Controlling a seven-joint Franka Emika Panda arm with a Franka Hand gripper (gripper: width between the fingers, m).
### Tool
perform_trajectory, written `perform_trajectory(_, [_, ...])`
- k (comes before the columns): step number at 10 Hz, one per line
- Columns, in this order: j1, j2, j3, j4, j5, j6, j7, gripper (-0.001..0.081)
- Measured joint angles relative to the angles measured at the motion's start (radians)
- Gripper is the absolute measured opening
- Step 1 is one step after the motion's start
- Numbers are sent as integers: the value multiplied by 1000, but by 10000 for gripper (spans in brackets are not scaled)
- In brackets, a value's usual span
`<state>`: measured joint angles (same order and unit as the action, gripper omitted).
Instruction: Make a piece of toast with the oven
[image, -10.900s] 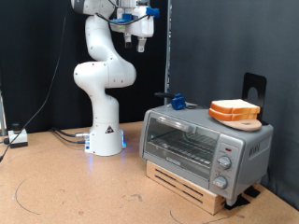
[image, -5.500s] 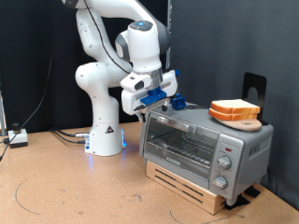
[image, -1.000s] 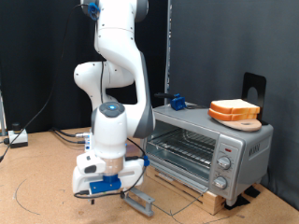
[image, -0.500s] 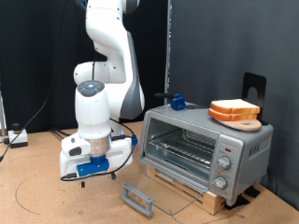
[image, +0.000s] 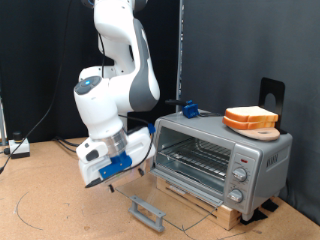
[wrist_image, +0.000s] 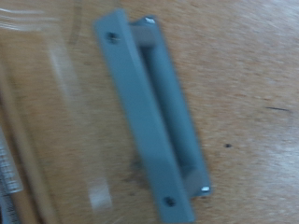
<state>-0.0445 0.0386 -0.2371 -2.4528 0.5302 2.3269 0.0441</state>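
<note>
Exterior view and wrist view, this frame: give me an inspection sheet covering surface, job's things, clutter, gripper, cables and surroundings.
Surface: brown wooden table, faint circular marks.
Job's things: oven on a wooden pallet, door open and lying flat, grey bar handle by the table; piece of toast stacked with another on a round board on the oven's top.
Clutter: small blue object on the oven's top.
Gripper: gripper above the table, at the exterior view's left of the door, holding nothing.
Cables: cables by the robot base.
Surroundings: black backdrop.

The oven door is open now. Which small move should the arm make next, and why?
Probably lift the claw up towards the toast on top of the oven: the door handle lies down at the floor, the wire rack is free, and the bread is untouched.
</note>
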Motion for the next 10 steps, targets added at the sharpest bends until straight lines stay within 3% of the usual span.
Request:
perform_trajectory(5, [1, -165, 1, 3, -2, -139, 8, 807])
perform_trajectory(8, [1, -262, 3, -5, -61, -206, 59, 807])
perform_trajectory(9, [1, -258, 3, -5, -59, -206, 59, 807])
perform_trajectory(10, [11, -259, 3, -4, 1, -204, 2, 807])
